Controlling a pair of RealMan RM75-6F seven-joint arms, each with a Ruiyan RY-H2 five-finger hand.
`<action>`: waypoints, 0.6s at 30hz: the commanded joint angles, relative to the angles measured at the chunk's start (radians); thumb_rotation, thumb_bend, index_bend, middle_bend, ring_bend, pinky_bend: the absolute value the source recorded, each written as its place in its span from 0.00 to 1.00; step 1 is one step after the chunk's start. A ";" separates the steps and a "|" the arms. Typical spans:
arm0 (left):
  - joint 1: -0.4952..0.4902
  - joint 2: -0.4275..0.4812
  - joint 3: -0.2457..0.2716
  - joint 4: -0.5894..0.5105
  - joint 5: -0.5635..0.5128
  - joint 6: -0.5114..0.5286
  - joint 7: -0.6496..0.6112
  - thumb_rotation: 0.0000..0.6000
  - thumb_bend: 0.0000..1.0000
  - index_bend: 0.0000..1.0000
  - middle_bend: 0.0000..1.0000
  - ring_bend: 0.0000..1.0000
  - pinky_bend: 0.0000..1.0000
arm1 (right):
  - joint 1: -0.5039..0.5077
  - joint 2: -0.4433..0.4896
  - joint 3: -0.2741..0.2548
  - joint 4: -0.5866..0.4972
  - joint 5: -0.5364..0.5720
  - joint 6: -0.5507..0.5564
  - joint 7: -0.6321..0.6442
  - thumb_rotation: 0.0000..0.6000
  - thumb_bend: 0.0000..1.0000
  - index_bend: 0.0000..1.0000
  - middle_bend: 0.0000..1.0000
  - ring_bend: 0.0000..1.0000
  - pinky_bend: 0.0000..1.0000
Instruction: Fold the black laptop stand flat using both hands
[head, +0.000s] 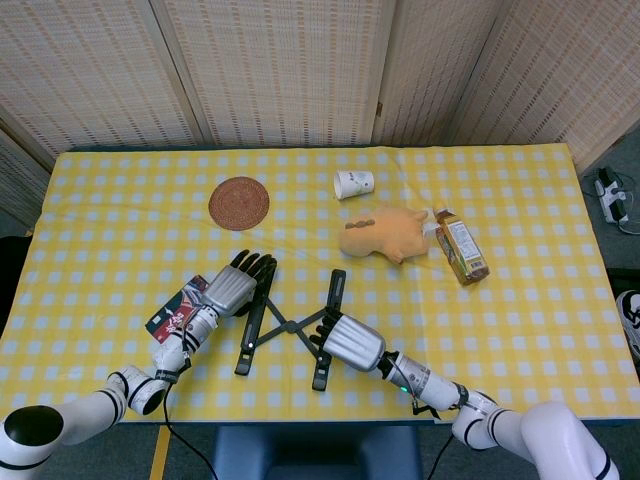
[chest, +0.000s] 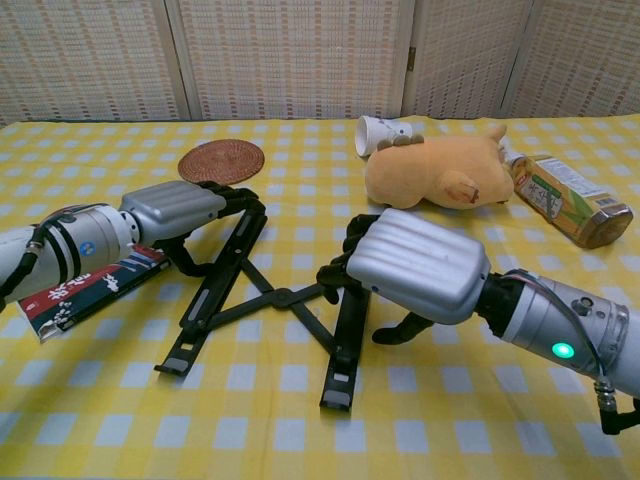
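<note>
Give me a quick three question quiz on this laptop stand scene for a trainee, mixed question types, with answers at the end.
1. True or false: the laptop stand is already folded flat.
2. Which hand lies on the stand's right rail: A left hand, B right hand?
3. Fill in: the paper cup lies on its ____.

Key: 1 false, its rails are spread in an X. 2 B. 3 side.
</note>
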 joint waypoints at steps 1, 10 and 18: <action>0.002 0.001 0.000 -0.003 -0.003 0.001 -0.008 1.00 0.20 0.04 0.00 0.00 0.00 | 0.008 -0.023 -0.006 0.029 -0.002 0.013 0.012 1.00 0.15 0.48 0.59 0.50 0.32; 0.005 0.009 0.002 -0.015 -0.009 -0.004 -0.020 1.00 0.20 0.04 0.00 0.00 0.00 | 0.025 -0.060 -0.019 0.089 -0.001 0.023 0.008 1.00 0.15 0.48 0.59 0.50 0.32; 0.005 0.013 0.003 -0.030 -0.015 -0.013 -0.030 1.00 0.20 0.04 0.00 0.00 0.00 | 0.034 -0.086 -0.027 0.137 0.005 0.037 0.018 1.00 0.15 0.48 0.59 0.50 0.32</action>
